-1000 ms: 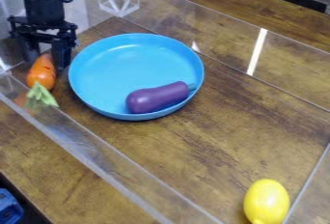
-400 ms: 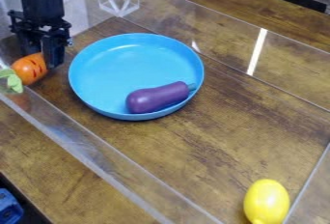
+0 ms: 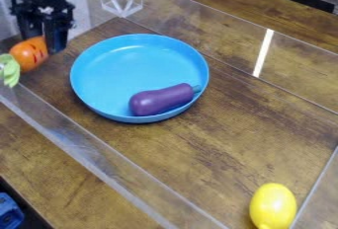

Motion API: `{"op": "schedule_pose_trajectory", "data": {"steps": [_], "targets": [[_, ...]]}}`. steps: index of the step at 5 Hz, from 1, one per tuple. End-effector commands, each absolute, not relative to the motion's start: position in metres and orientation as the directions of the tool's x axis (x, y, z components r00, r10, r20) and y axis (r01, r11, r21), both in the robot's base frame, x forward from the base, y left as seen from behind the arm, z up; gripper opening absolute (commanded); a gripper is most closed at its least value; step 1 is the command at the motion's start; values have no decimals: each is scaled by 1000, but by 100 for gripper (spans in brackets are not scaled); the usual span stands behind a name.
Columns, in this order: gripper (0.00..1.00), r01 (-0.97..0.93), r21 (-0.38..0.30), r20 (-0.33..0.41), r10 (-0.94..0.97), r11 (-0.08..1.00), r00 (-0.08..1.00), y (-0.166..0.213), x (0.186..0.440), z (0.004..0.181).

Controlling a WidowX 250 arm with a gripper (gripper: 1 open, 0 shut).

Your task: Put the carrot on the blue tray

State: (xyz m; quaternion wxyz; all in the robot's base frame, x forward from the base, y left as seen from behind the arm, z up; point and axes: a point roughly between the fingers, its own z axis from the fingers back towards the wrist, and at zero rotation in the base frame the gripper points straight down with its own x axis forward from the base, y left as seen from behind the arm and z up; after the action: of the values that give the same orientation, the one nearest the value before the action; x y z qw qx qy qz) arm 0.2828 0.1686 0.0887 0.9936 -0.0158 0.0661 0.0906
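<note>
Camera view places the black gripper (image 3: pixel 47 38) at the upper left, pointing down, with its upper body cut off by the top edge. Its dark fingers (image 3: pixel 55 32) blend together, so whether they are spread or pinching something cannot be told. The carrot (image 3: pixel 27 54) sits just left of the fingertips, its orange body seeming to meet them, though actual contact is unclear; its light green top (image 3: pixel 7 72) is cropped by the left edge. The blue tray (image 3: pixel 99 75) lies just right of the carrot, apart from it, on the wooden table (image 3: pixel 238 124). A purple eggplant (image 3: pixel 162 99) rests inside the tray. A yellow lemon (image 3: pixel 274 206) lies well apart at the lower right.
</note>
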Motion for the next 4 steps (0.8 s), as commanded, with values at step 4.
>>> {"op": "schedule_pose_trajectory", "data": {"steps": [4], "targets": [[0, -137, -10, 26, 137, 991, 990, 108, 309, 161]]}}
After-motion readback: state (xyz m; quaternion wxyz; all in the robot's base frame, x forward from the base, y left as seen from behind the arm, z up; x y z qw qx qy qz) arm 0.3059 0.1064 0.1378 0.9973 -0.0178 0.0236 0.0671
